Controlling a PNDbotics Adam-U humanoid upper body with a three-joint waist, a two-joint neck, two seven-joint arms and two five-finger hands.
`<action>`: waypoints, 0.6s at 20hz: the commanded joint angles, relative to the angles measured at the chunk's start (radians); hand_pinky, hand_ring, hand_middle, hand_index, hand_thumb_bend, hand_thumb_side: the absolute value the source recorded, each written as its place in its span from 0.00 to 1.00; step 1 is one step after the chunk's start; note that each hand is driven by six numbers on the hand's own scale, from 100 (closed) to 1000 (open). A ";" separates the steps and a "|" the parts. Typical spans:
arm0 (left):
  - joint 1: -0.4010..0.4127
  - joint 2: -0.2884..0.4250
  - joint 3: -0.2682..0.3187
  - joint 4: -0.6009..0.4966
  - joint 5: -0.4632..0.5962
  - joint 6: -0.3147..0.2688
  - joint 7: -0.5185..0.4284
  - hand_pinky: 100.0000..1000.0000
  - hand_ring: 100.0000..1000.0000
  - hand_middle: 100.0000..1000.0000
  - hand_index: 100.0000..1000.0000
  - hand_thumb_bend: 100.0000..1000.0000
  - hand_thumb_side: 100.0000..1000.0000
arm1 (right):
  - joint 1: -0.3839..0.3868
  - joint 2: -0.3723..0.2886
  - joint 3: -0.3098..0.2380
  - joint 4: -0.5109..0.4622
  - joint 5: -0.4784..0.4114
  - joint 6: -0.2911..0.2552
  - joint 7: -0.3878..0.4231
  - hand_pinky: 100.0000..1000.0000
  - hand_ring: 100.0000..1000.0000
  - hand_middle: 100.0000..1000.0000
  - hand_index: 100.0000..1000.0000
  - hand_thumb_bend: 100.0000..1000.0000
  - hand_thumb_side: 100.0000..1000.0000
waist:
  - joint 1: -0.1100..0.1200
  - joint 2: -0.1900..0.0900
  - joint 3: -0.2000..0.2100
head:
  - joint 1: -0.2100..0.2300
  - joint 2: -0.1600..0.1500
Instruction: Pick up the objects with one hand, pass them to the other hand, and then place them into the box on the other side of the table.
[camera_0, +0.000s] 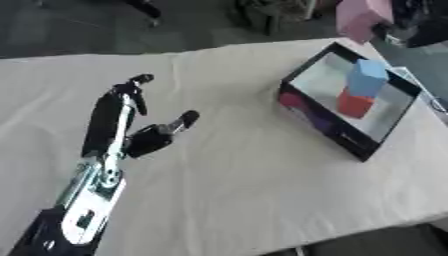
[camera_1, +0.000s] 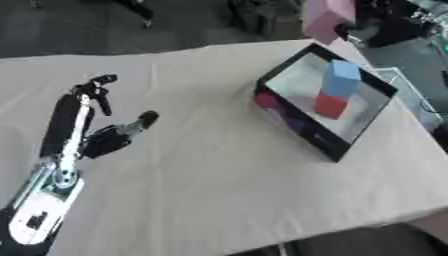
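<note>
My left hand (camera_0: 114, 125) hovers open over the left part of the table, fingers bent and thumb spread, with nothing in it. A black box (camera_0: 325, 127) with a pale inside stands at the right. In it a blue block (camera_0: 367, 77) sits on top of a red block (camera_0: 354, 104). Above the box's far corner, a pink block (camera_0: 359, 17) hangs in the air. My right hand (camera_0: 413, 22) comes in from the upper right corner and is shut on it; its fingers are mostly hidden.
A cream cloth (camera_0: 245, 185) covers the table, whose front edge runs across the lower right. A pale flat thing (camera_1: 411, 97) lies just beyond the box at the right edge. Dark floor and clutter lie past the far edge.
</note>
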 joint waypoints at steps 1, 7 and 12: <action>-0.011 0.010 0.006 -0.023 0.001 0.002 0.004 0.76 0.69 0.24 0.81 0.75 0.73 | -0.002 -0.075 -0.026 0.028 0.032 -0.022 -0.018 0.91 1.00 0.57 0.65 0.16 0.23 | -0.002 -0.022 -0.004 | -0.009 -0.014; -0.010 0.008 0.006 -0.023 0.004 0.002 0.003 0.75 0.69 0.24 0.81 0.75 0.74 | -0.003 -0.093 -0.027 0.097 0.121 -0.074 -0.068 0.89 1.00 0.55 0.64 0.20 0.32 | 0.001 -0.017 -0.001 | -0.007 -0.014; -0.010 0.007 0.005 -0.032 0.010 0.002 0.004 0.75 0.68 0.23 0.81 0.75 0.74 | -0.017 -0.091 -0.028 0.165 0.205 -0.111 -0.112 0.86 1.00 0.53 0.62 0.23 0.40 | 0.002 -0.012 0.005 | -0.010 0.005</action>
